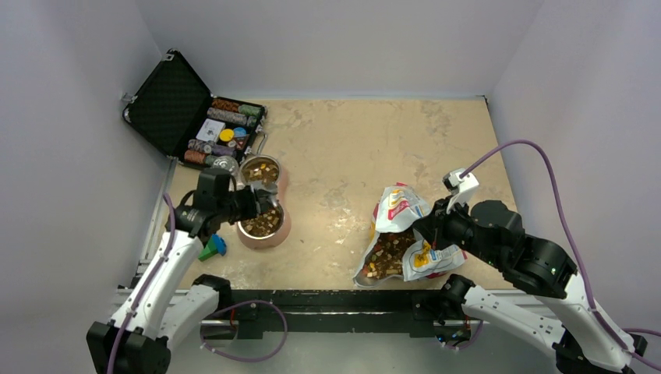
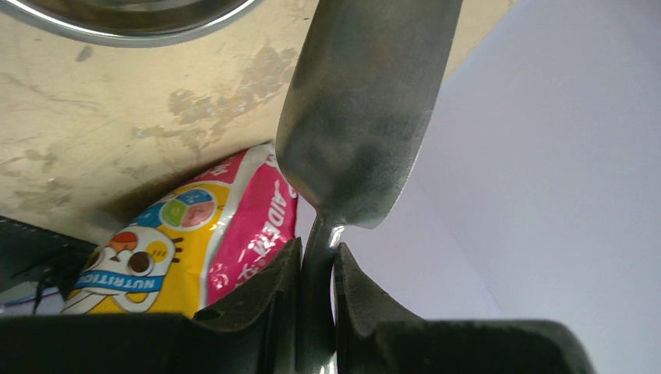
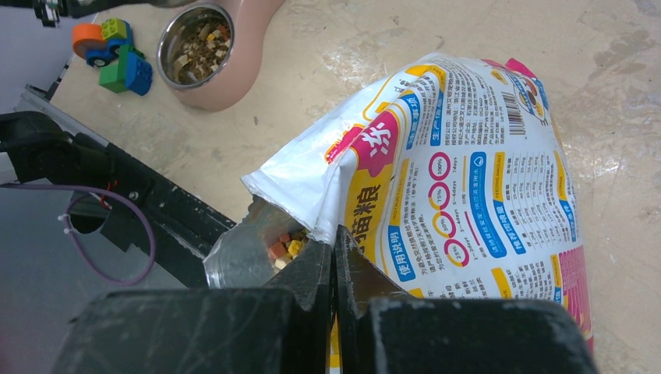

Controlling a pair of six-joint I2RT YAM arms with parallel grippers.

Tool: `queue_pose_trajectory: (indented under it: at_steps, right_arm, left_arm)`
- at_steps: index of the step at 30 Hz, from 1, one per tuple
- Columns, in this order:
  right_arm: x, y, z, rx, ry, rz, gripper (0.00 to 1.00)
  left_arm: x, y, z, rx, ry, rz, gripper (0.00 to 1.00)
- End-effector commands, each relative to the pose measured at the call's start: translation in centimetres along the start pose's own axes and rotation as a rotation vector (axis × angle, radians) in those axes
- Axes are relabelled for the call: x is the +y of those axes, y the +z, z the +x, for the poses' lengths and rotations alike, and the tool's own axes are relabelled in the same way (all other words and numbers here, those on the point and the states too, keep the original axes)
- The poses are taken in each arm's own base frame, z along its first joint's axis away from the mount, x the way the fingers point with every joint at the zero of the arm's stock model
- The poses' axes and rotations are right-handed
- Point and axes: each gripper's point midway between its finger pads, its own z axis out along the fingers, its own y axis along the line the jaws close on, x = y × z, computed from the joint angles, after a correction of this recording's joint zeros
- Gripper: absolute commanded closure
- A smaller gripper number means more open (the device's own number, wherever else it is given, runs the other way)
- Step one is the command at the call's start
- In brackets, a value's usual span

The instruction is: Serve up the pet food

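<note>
Beige tabletop (image 1: 351, 140): left gripper (image 2: 318, 251) pinches a metal scoop (image 2: 358, 117) handle near a steel bowl (image 3: 162, 58) of kibble (image 3: 195, 47); right gripper (image 3: 335, 243) clamps the food bag (image 3: 468, 171) edge.

In the left wrist view the scoop (image 2: 358, 117) is cut off at 12 o'clock, so its load cannot be told; the steel bowl (image 2: 132, 23) is cropped at 11 o'clock. In the right wrist view the bag (image 3: 468, 171) is cut off at 4 o'clock, and most of the pet food (image 3: 284, 248) is hidden by its foil lip. From above, the tips of the left gripper (image 1: 253, 204) can be made out.
</note>
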Motion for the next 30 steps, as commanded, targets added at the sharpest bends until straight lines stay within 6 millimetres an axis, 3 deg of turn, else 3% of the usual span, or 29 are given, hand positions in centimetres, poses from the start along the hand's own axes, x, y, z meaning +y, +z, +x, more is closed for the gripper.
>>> queue_pose_trajectory:
  at_steps: [1,4,7,11,20,30]
  right_arm:
    - [1.0,-0.9,-3.8,-0.154,0.045,-0.039,1.0]
    - [0.9,-0.6,-3.5,-0.149,0.048,-0.035,1.0]
    - [1.0,-0.3,-3.6,-0.149,0.053,-0.032,1.0]
    - [1.0,0.0,-3.9,-0.15,0.053,-0.023,1.0]
    - [1.3,1.0,-5.5,-0.175,0.035,0.003,1.0]
    - [2.6,2.9,-8.4,-0.209,0.028,0.01,1.0]
  left_arm:
    - [3.0,-1.0,0.6,0.111,-0.011,-0.008,1.0]
    - [5.1,-1.5,1.1,0.198,0.073,-0.008,1.0]
    - [4.8,-1.2,2.2,0.306,0.169,0.093,1.0]
    - [5.6,-2.4,4.3,0.432,0.392,0.128,1.0]
    - [9.0,-7.5,6.6,0.619,0.894,0.184,1.0]
    - [11.4,-13.0,8.2,0.808,1.183,0.254,1.0]
